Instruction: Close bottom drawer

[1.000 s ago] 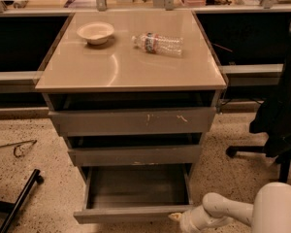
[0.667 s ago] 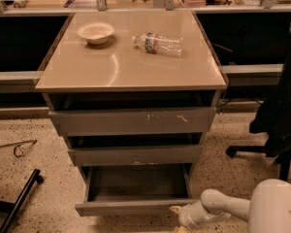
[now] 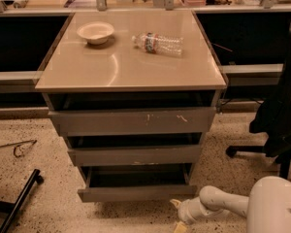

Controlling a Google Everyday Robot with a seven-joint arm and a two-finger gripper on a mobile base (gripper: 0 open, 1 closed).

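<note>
The bottom drawer [image 3: 136,193] is the lowest of three grey flat fronts under the tan-topped cabinet [image 3: 131,67]. It stands out a little from the cabinet, and a strip of its dark inside shows behind the front. My gripper [image 3: 176,215] is low over the floor, just in front of the drawer front, a little left of its right end. Its two yellowish fingertips [image 3: 174,204] stand apart with nothing between them. The white arm [image 3: 223,203] reaches in from the bottom right.
The middle drawer [image 3: 135,155] and the scratched top drawer [image 3: 133,121] are each slightly out. A white bowl [image 3: 95,32] and a lying plastic bottle [image 3: 157,43] are on the top. A black chair base [image 3: 262,149] stands right. A black bar [image 3: 19,200] lies left.
The bottom drawer has slid back towards the cabinet, and less of its inside shows. The gripper has stayed by the drawer front's right end.
</note>
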